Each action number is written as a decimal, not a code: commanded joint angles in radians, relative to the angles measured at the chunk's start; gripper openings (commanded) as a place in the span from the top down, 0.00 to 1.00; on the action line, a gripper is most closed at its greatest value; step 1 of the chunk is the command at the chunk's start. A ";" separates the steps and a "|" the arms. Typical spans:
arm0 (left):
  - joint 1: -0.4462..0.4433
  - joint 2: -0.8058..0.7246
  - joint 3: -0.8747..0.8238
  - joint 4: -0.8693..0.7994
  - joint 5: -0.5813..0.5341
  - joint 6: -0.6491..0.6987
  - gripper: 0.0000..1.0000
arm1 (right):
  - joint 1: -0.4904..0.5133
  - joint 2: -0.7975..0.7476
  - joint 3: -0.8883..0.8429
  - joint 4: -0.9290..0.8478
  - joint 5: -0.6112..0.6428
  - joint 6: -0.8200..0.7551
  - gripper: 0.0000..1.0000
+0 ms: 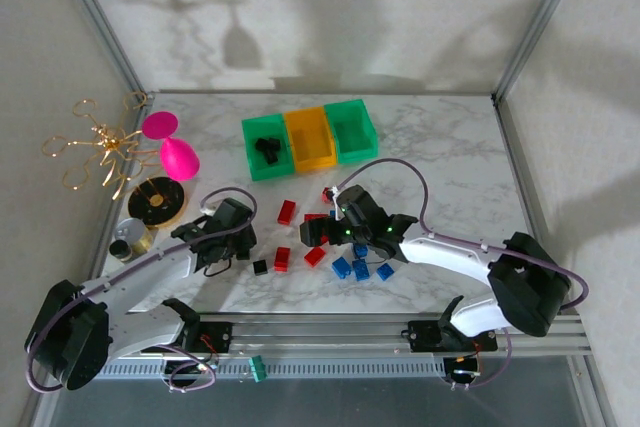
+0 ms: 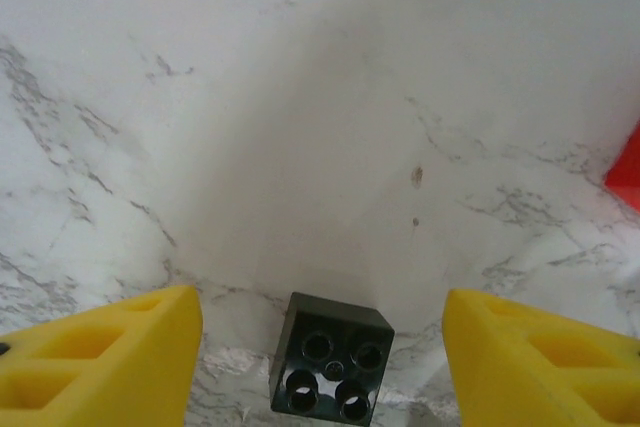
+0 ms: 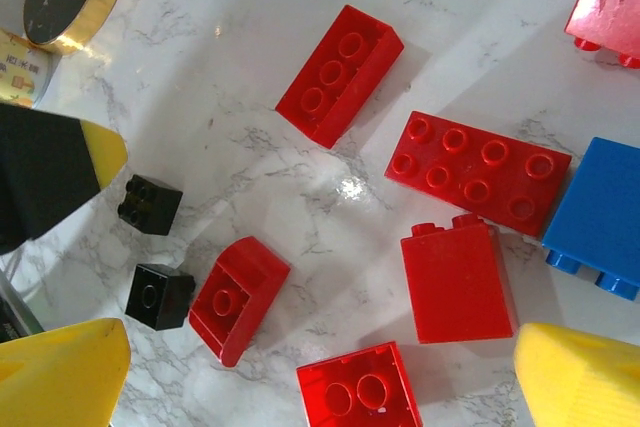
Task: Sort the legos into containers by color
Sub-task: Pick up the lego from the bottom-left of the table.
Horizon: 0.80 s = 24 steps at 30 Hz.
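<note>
Black lego (image 2: 331,367) | between fingers of left end effector (image 2: 320,309) | spread wide, not touching

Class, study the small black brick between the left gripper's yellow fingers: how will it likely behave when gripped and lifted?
The black brick looks like hard moulded plastic, so it is probably rigid and light. Its flat sides suit the open left gripper, but it sits skewed, so it may twist on closing. It is squat and unlikely to roll.
</note>
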 commanded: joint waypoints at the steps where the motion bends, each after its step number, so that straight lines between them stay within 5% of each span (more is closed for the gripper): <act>1: -0.030 0.027 -0.018 0.004 0.039 -0.035 0.36 | 0.009 0.017 0.014 0.021 0.018 0.005 0.01; 9: -0.082 0.081 -0.038 0.008 -0.005 -0.057 0.38 | 0.009 0.036 0.019 0.027 0.014 0.002 0.01; 24: -0.096 0.139 -0.035 0.055 -0.023 -0.037 0.57 | 0.008 0.036 0.013 0.026 0.022 0.004 0.01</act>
